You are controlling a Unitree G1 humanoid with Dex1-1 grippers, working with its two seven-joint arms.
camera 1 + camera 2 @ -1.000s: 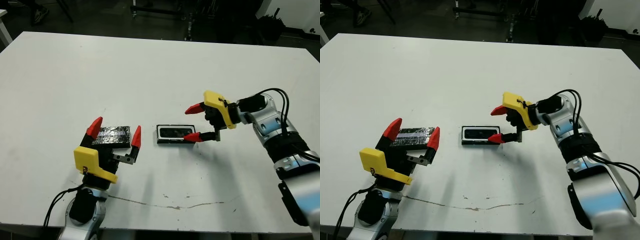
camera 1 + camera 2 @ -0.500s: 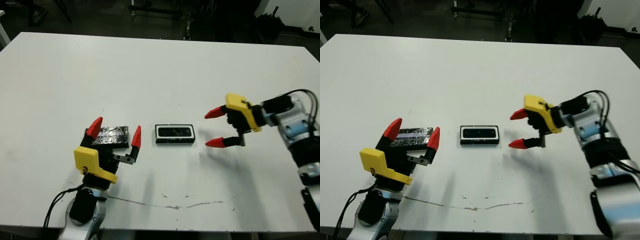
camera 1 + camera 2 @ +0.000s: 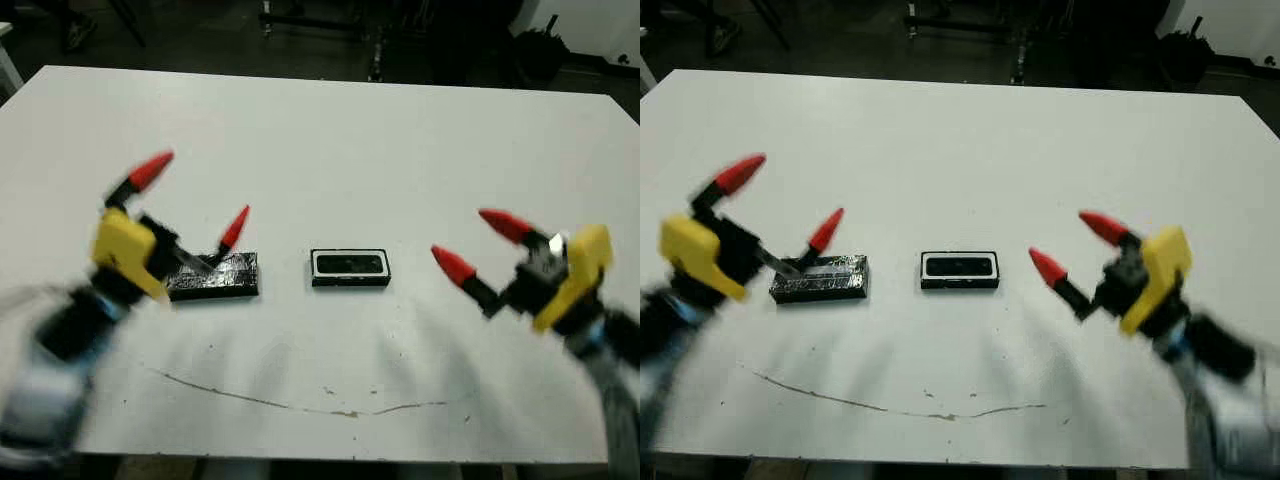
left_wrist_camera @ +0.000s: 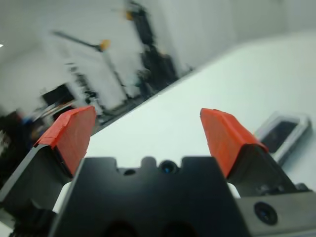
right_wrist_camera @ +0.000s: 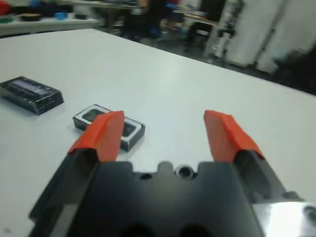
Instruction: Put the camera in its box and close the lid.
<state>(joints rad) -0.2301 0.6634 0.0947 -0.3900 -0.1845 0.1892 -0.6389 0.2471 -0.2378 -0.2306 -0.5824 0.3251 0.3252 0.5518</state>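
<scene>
Claws raised, spread, flanking box

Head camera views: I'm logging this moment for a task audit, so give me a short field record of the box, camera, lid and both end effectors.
box: open tray at table centre
camera: dark bar lying inside the box
lid: shiny black slab flat on the table, apart from the box, on its left
left end effector: open, empty, raised above the lid's left end
right end effector: open, empty, right of the box, not touching it
table: white
lid on box: no
</scene>
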